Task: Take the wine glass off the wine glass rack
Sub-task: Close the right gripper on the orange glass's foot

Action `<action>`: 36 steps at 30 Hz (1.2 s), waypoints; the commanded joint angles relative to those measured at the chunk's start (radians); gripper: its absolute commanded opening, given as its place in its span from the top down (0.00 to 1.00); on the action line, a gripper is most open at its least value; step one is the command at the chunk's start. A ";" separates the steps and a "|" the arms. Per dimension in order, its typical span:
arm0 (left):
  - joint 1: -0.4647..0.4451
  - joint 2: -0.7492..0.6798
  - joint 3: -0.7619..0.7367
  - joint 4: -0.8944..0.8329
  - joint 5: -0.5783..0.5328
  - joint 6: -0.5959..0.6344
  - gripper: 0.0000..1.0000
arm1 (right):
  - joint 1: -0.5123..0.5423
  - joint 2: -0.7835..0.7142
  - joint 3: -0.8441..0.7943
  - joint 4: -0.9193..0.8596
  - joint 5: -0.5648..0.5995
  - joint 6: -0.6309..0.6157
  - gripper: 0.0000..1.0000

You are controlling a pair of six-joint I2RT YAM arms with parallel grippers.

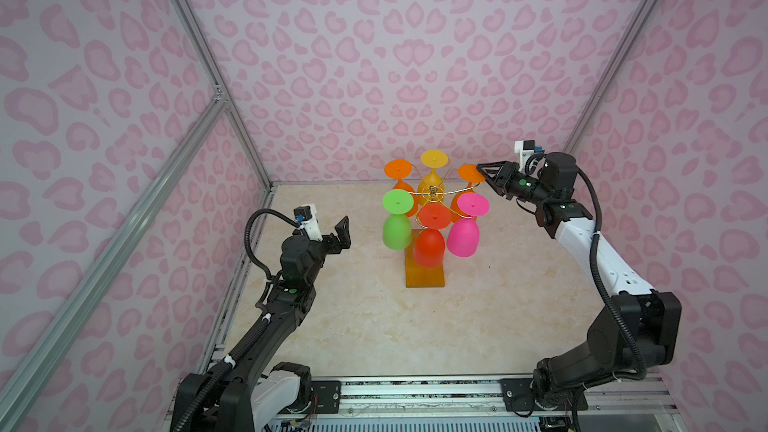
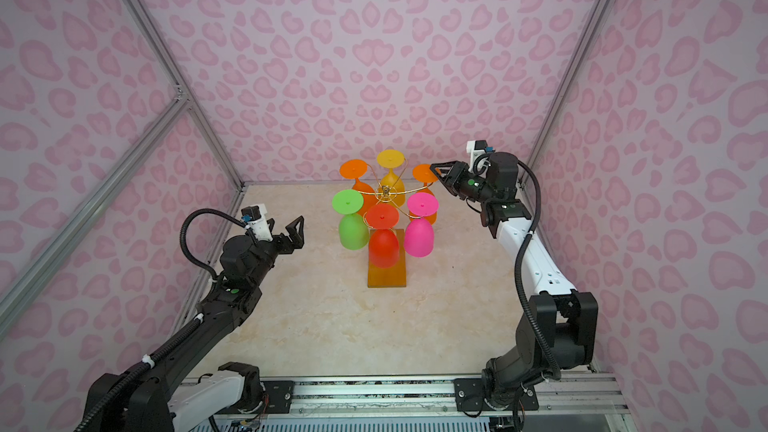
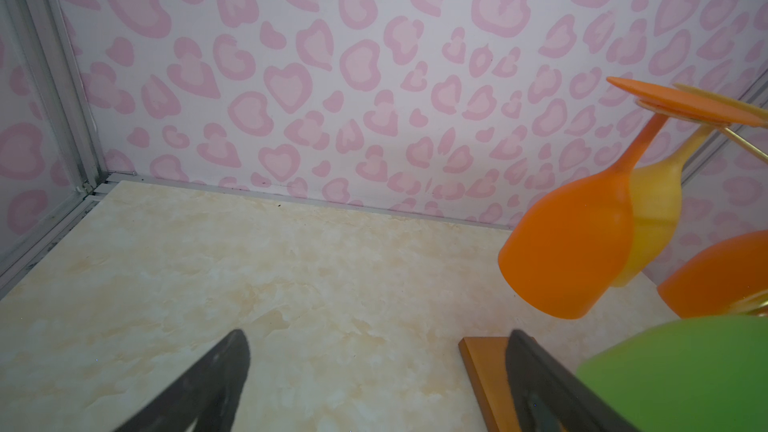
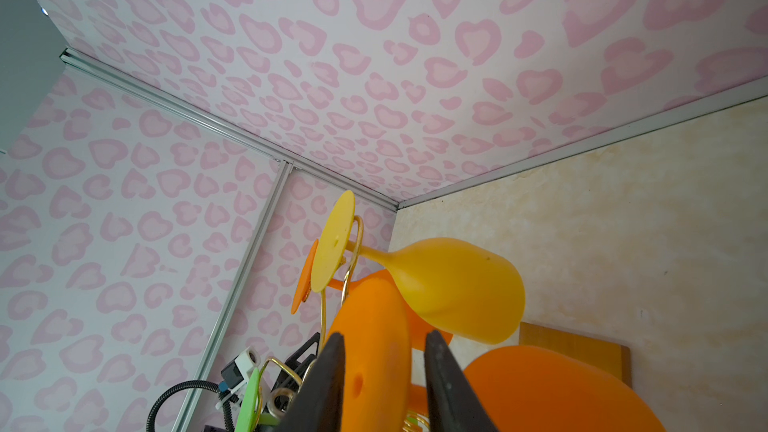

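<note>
While right hand straddles foot of orange wine glass, jaws partly apart, no clamp visible, I judge grasp step underway. Glass hangs inverted on wine glass rack near desk middle. Left hand wide apart, empty. Next: pinch foot, slide outward off wire arm.

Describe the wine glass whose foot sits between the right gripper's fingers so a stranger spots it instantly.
Find the gold wine glass rack on its amber base, mid-table. Six coloured glasses hang upside down from it. Of the two orange ones at the back, it is the orange glass on the right, its foot at the right gripper.
</note>
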 commanded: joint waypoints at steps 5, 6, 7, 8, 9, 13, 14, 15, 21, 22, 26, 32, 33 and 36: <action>-0.005 0.002 0.013 -0.002 -0.004 0.005 0.02 | 0.002 0.006 0.008 -0.010 -0.019 -0.025 0.77; -0.005 0.003 0.014 -0.002 -0.005 0.006 0.03 | 0.002 0.006 0.008 -0.011 -0.019 -0.025 0.79; -0.005 0.004 0.014 -0.002 -0.004 0.005 0.03 | 0.001 0.007 0.009 -0.011 -0.018 -0.026 0.80; -0.004 0.005 0.015 -0.002 -0.005 0.006 0.03 | 0.002 0.007 0.009 -0.010 -0.019 -0.022 0.82; -0.005 0.007 0.015 -0.002 -0.005 0.006 0.03 | 0.003 0.007 0.007 -0.007 -0.022 -0.018 0.85; -0.006 0.007 0.014 -0.004 -0.007 0.007 0.03 | 0.000 0.007 0.000 0.036 -0.042 0.021 0.90; -0.005 0.007 0.014 -0.004 -0.007 0.008 0.03 | -0.001 0.005 -0.004 0.055 -0.049 0.037 0.91; -0.006 0.007 0.012 -0.004 -0.008 0.009 0.03 | -0.003 0.006 -0.007 0.070 -0.054 0.049 0.92; -0.006 0.005 0.011 -0.006 -0.010 0.009 0.03 | -0.007 0.006 -0.011 0.150 -0.089 0.120 0.98; -0.008 0.005 0.011 -0.005 -0.011 0.010 0.03 | -0.009 0.005 -0.011 0.156 -0.093 0.126 0.99; -0.008 0.008 0.011 -0.007 -0.011 0.010 0.03 | -0.014 0.009 -0.021 0.228 -0.115 0.190 1.00; -0.008 0.008 0.009 -0.007 -0.009 0.010 0.03 | -0.020 0.025 -0.049 0.391 -0.154 0.320 1.00; -0.009 0.008 0.009 -0.006 -0.009 0.009 0.03 | -0.022 0.025 -0.052 0.389 -0.154 0.320 1.00; -0.009 0.005 0.009 -0.008 -0.008 0.010 0.03 | -0.027 0.019 -0.062 0.384 -0.154 0.316 1.00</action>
